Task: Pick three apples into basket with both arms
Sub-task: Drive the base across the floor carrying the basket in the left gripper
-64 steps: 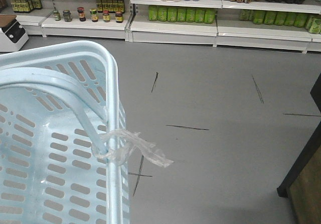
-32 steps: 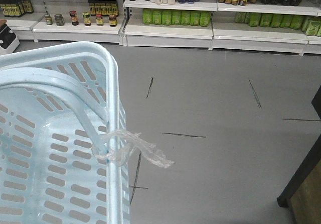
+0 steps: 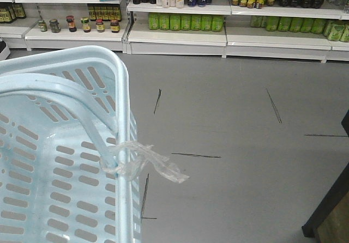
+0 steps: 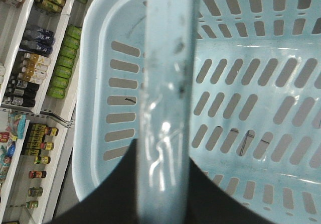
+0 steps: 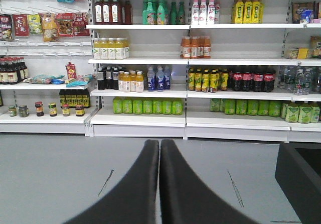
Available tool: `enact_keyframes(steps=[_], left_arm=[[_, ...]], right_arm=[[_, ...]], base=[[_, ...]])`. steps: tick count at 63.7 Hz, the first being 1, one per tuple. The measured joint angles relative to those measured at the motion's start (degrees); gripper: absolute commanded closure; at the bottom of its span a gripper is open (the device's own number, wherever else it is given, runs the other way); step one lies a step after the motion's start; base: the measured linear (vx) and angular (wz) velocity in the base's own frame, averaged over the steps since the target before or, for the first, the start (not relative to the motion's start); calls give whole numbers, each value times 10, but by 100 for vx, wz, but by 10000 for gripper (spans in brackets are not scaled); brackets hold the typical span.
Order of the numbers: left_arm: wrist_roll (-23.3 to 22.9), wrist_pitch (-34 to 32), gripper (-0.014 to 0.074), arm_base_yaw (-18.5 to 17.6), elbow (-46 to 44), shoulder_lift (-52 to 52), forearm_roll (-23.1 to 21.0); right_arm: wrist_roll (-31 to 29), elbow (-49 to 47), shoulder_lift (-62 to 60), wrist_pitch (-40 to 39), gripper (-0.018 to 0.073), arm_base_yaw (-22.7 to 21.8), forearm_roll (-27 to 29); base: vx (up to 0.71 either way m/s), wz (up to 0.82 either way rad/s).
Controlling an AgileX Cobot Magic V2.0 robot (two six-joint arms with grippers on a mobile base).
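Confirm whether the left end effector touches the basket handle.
Touching. Left wrist view: the handle runs between the left end effector's dark fingers, no gap either side.

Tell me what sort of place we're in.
Most likely a supermarket aisle: white shelves lined with bottled drinks, jars on a low shelf, and a pale blue shopping basket up close.
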Motion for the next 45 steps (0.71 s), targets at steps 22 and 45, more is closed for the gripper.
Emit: enact_keyframes(steps=[22,45], left_arm=[[0,0,603,0,0,0,0],[0,0,604,0,0,0,2]], right_arm=[[0,0,0,0,568,0,0],[0,0,0,0,568,0,0]], base=[[13,-2],[9,-4]])
